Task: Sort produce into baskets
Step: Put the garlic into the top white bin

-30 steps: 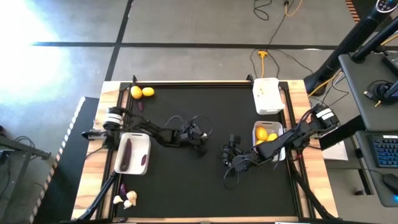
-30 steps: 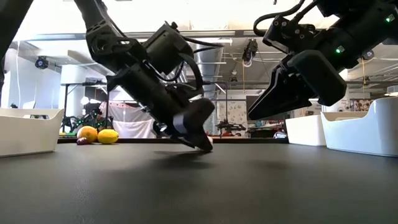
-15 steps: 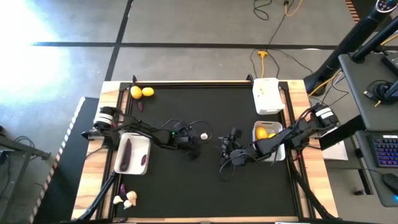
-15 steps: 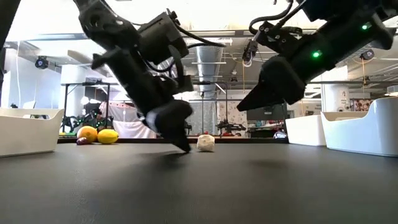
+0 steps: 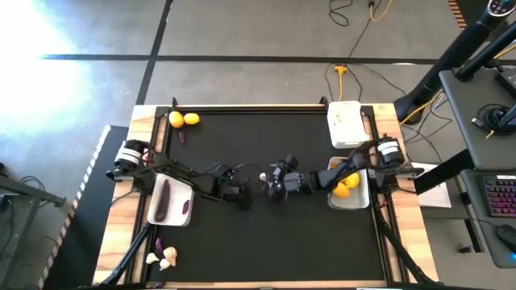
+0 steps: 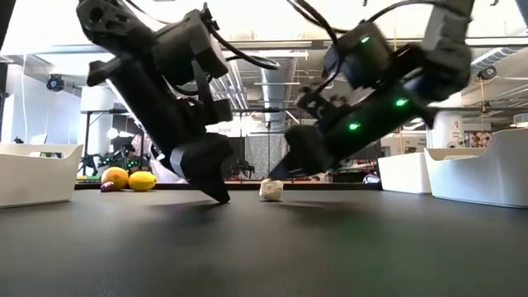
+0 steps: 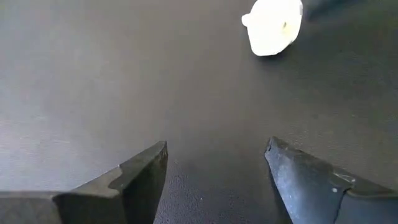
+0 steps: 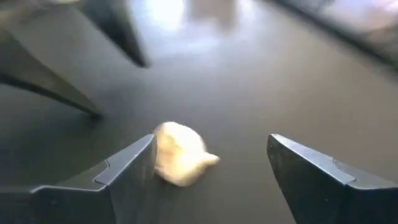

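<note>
A whitish garlic bulb (image 5: 263, 176) lies on the black mat at the table's middle. My right gripper (image 5: 272, 187) comes at it from the right, low and slanting down, open. In the right wrist view the bulb (image 8: 180, 162) lies between the fingers, close against one of them (image 8: 134, 168). My left gripper (image 5: 240, 198) stands open just left of the bulb with nothing between its fingers (image 7: 216, 146); the bulb (image 7: 272, 25) lies ahead of it. One basket (image 5: 171, 216) at the left holds purple pieces, and one (image 5: 359, 197) at the right holds lemons. My right gripper has one finger (image 8: 134, 168) right beside the garlic bulb's side (image 8: 163, 158), and I cannot tell whether it touches. The bulb rests on the mat.
A third white basket (image 5: 345, 123) stands at the far right. An orange, a lemon and a purple piece (image 5: 182, 135) lie at the far left corner. Garlic bulbs (image 5: 165, 258) and a purple piece (image 5: 159, 242) lie near the front left corner.
My left gripper has let go of the garlic bulb, left it on the mat and drawn back toward the table's left edge. My right gripper has swung from the lemon basket toward the table's middle, sunk and reached the bulb.
</note>
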Available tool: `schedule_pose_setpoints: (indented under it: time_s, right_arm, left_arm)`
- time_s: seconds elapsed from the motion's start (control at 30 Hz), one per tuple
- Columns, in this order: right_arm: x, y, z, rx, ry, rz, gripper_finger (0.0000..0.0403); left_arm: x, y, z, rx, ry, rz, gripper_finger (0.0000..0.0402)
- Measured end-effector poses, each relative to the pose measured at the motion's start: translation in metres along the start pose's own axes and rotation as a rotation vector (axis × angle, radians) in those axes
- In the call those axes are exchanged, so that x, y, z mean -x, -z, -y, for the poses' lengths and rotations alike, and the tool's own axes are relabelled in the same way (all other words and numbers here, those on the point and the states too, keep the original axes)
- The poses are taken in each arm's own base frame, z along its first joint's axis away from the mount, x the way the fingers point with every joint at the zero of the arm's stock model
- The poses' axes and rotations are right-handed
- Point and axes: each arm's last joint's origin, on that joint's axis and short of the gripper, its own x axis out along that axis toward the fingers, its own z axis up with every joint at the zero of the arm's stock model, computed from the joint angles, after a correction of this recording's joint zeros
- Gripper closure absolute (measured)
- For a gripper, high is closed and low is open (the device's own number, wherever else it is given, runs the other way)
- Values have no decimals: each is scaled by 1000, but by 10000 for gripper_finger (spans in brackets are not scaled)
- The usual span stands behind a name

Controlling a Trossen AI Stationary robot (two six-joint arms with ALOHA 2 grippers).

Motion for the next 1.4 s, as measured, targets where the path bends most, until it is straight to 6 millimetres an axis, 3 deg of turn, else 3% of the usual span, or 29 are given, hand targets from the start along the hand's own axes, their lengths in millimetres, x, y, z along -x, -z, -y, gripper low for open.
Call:
schedule_pose_setpoints:
  time_s: [0.1,0.33,0.5,0.7,0.8,0.87,1.03,1.13,1.23,1.4]
  right_arm:
    - [-17,0,4,-48,-102,-33,109]
    - [-44,8,15,-81,-8,-58,137]
    - [-44,13,15,-78,5,-115,179]
    - [-31,7,20,-68,18,-207,269]
    - [-19,-4,23,-29,-1,-242,314]
    - [-6,-15,28,-15,2,-270,321]
    - [42,-69,51,-23,121,-204,321]
    - [71,-87,78,-10,298,-229,309]
    - [98,-100,112,-114,487,-260,306]
    - [117,-85,168,-236,782,-393,313]
  left_arm:
    - [-1,1,-1,3,-25,31,139]
    - [-2,2,-1,43,-38,66,139]
    - [-1,5,0,10,-40,76,139]
    - [-1,6,0,-39,-39,78,139]
    - [-1,6,0,-84,-40,84,139]
    - [-1,4,1,-142,-40,94,139]
    - [-2,-1,2,-186,-64,156,139]
    - [-2,-2,1,-130,-90,185,139]
    - [-3,-1,0,-99,-98,188,139]
    - [-5,7,-4,-74,-108,182,139]
